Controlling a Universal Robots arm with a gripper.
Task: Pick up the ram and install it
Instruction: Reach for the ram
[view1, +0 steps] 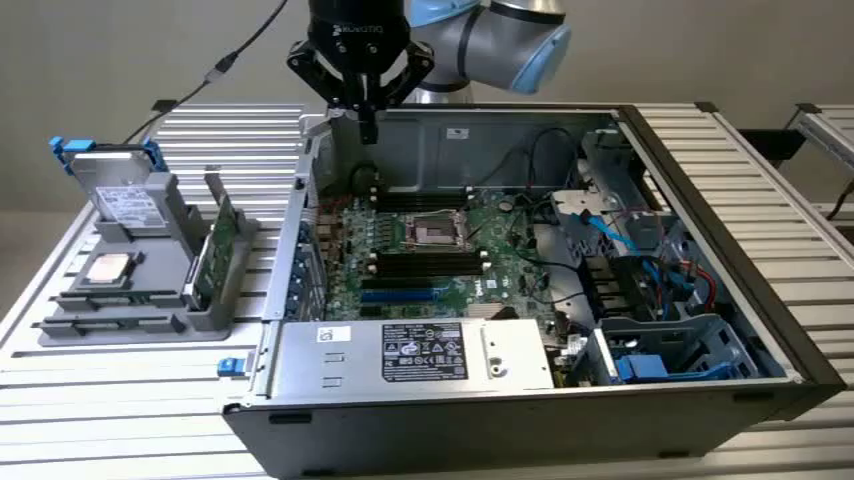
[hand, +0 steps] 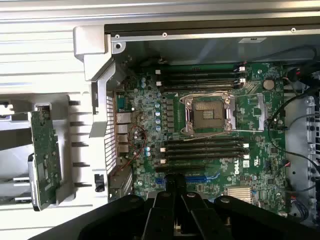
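Gripper (view1: 366, 128) fingers together, empty, over mobo (view1: 501, 250)

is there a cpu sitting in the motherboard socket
No, the socket on the motherboard lies bare, its dark middle showing inside the metal frame.

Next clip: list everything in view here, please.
computer case: 1, black and silver, open, mid-table
motherboard: 1, green, inside the case
power supply: 1, silver, case's near side
rack: 1, grey, exterior view's left of case
hard drive: 1, silver with blue clips, on the rack
processor chip: 1, silver, flat on the rack
card: 1, green, upright in the rack
table: 1, silver, slatted
arm: 1, grey and blue, behind the case
hand: 1, black, above the case's rear corner
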